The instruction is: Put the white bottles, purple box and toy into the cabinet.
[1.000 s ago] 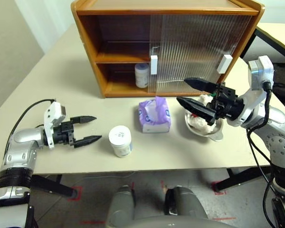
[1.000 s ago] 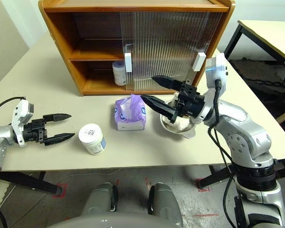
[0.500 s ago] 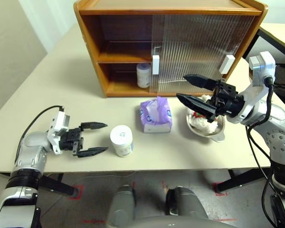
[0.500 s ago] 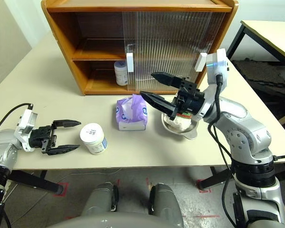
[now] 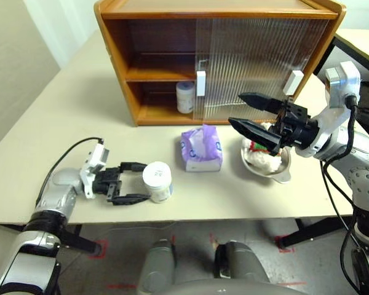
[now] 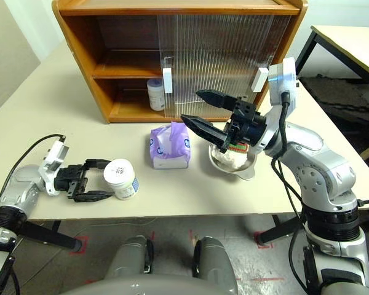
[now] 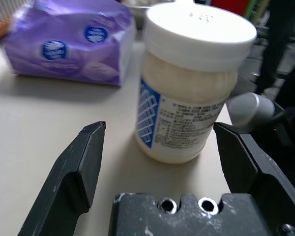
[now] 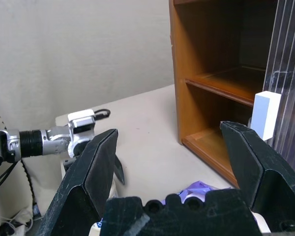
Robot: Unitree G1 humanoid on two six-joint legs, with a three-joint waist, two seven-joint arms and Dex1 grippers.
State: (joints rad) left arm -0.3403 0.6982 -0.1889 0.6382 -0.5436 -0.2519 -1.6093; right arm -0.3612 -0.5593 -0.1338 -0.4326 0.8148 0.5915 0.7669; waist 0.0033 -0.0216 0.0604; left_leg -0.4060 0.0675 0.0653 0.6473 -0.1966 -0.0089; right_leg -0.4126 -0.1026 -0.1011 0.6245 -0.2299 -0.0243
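Near the front edge of the table [image 5: 61, 98], one white bottle [image 5: 157, 182] stands upright, lid up, between the spread fingers of the left gripper [image 5: 137, 182], which do not press it. The purple box [image 5: 200, 148] lies behind it, its long axis toward the cabinet [image 5: 215, 58]. A second white bottle [image 5: 184, 97] stands upright on the cabinet's bottom shelf. The right gripper [image 5: 247, 112], fingers wide apart, hovers above the bowl [image 5: 281, 169] with the toy [image 5: 261, 161].
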